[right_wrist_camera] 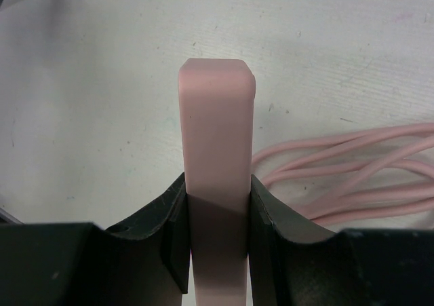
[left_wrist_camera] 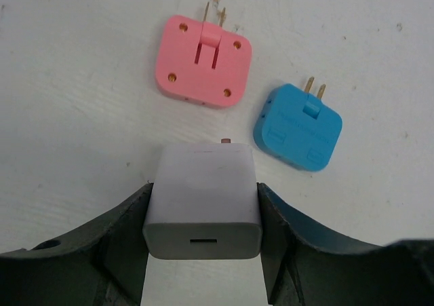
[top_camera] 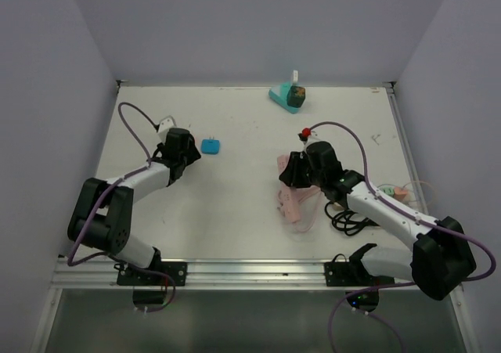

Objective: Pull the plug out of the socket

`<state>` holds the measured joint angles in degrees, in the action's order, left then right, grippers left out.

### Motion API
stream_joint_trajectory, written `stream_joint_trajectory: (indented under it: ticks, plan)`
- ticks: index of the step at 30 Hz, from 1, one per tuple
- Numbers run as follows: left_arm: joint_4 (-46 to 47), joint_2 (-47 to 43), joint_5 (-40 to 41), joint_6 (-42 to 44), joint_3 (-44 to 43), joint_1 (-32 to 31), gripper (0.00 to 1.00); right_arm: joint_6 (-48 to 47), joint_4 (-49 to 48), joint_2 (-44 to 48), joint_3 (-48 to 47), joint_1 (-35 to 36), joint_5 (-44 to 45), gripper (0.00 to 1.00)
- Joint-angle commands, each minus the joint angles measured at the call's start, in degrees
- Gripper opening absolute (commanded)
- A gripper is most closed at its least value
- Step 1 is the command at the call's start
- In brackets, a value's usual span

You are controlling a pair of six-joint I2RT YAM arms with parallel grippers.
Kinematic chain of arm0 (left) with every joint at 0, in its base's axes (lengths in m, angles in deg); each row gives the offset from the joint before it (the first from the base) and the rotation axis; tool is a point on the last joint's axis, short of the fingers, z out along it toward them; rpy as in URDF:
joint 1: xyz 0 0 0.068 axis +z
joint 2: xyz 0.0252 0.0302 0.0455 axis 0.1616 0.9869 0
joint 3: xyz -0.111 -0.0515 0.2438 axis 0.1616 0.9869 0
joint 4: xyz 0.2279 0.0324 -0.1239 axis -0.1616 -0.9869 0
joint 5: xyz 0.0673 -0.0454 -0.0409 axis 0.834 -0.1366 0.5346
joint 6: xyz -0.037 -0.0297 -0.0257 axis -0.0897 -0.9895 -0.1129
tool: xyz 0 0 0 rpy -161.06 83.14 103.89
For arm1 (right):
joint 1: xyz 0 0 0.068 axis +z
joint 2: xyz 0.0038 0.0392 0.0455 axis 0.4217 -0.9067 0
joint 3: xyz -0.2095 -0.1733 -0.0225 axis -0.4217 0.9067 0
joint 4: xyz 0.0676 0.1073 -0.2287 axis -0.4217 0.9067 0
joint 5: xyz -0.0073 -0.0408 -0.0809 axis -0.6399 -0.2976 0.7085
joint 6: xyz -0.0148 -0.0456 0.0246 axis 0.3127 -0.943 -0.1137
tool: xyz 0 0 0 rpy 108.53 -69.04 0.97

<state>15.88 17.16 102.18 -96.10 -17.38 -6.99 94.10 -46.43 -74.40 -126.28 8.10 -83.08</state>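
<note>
Your left gripper [left_wrist_camera: 203, 218] has its dark, matte jaws closed on the white plug [left_wrist_camera: 203, 184]. The plug is a smooth cube with rounded corners, a thin slot in the face nearest the wrist camera and one metal prong tip showing at its far edge. It is well apart from the socket, which sits across the table [top_camera: 235, 220]. The socket is a pale pink power strip [right_wrist_camera: 215, 116], a satiny flat bar with a rounded end. Your right gripper [right_wrist_camera: 217, 207] is clamped hard against both of its sides. The strip's pink cord [right_wrist_camera: 339, 177] lies in loose loops just beside it. Beyond the plug, on the white, faintly scuffed tabletop, lie a squarish pink adapter [left_wrist_camera: 203, 62] with four brassy dots and a smaller blue adapter [left_wrist_camera: 298, 126]. They sit near each other but not touching, each with two thin prongs. Neither view lets you tell whether the plug rests on the table or hangs just above it.
</note>
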Motion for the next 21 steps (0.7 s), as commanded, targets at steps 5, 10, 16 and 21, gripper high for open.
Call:
stream_joint_trajectory:
  ticks: [5,10,16,21]
  plan:
    - [10.0,8.7,2.8,5.3,-7.5,2.3,0.26,3.2,-0.7,-0.1,0.2,-0.1,-1.6,0.00]
    - [8.3,8.1,2.6,3.4,-6.1,2.3,0.49,5.5,-1.1,-2.2,-0.1,-0.1,-0.6,0.00]
    - [7.4,3.2,2.5,1.7,-1.9,2.3,0.72,9.1,-3.2,-4.9,0.8,-0.1,0.9,0.00]
    - [6.3,1.2,2.7,1.7,0.3,2.3,0.84,12.1,-4.4,-6.8,1.4,-0.1,3.5,0.00]
